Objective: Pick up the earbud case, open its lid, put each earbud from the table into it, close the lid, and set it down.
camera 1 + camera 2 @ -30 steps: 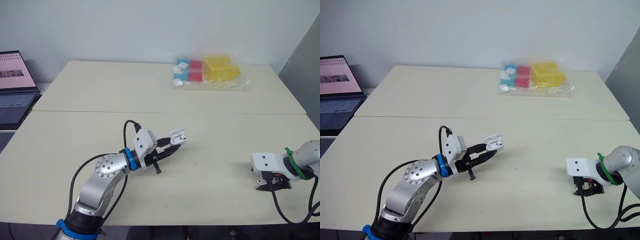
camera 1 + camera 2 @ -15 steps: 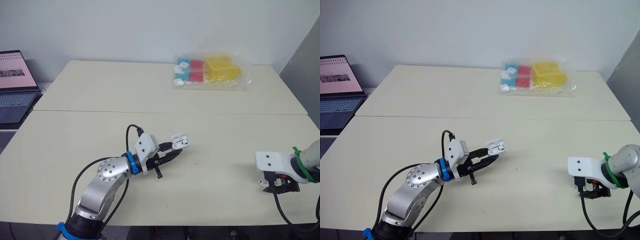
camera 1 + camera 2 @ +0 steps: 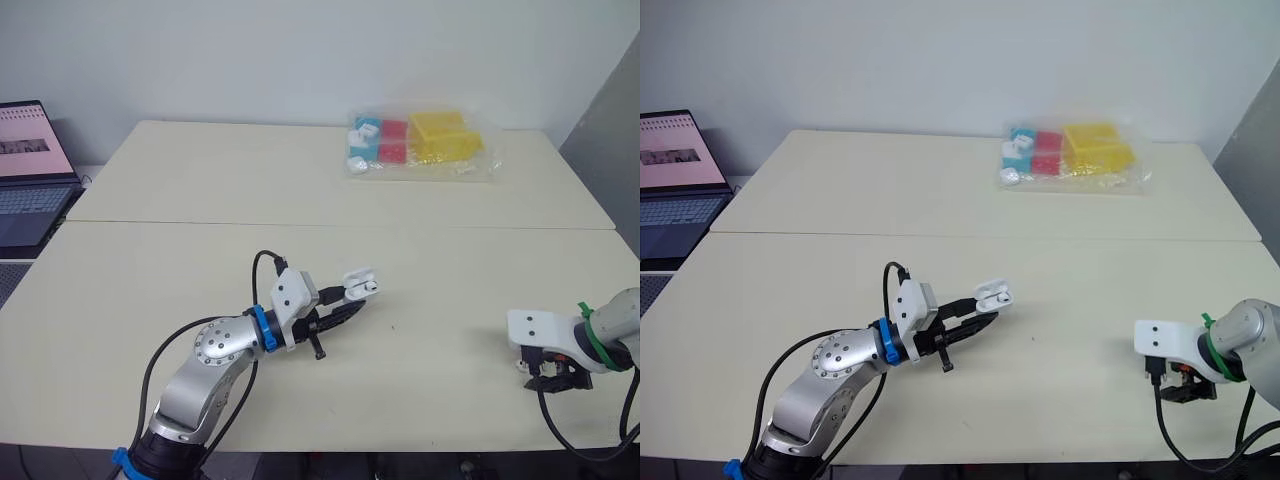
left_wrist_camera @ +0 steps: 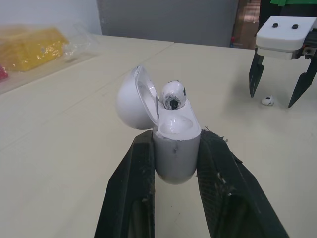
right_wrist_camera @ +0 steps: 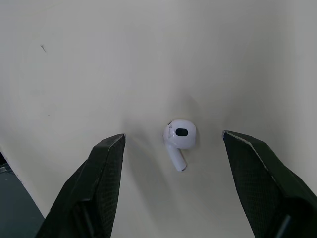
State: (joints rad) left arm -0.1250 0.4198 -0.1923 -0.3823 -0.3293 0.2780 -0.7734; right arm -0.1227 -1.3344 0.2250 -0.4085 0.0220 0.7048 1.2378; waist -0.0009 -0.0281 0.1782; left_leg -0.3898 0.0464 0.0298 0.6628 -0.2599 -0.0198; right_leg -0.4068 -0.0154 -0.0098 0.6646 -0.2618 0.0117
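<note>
Pale tabletop (image 3: 200,170) bears the loose earbud (image 5: 179,136). The right gripper (image 5: 173,138) has edged over it, fingers spread either side, so pinching it looks next. The left gripper (image 4: 176,140) stays clamped on the earbud case (image 4: 174,151) near mid-tabletop, lid open, with the seated earbud (image 4: 173,95) already inside.
</note>
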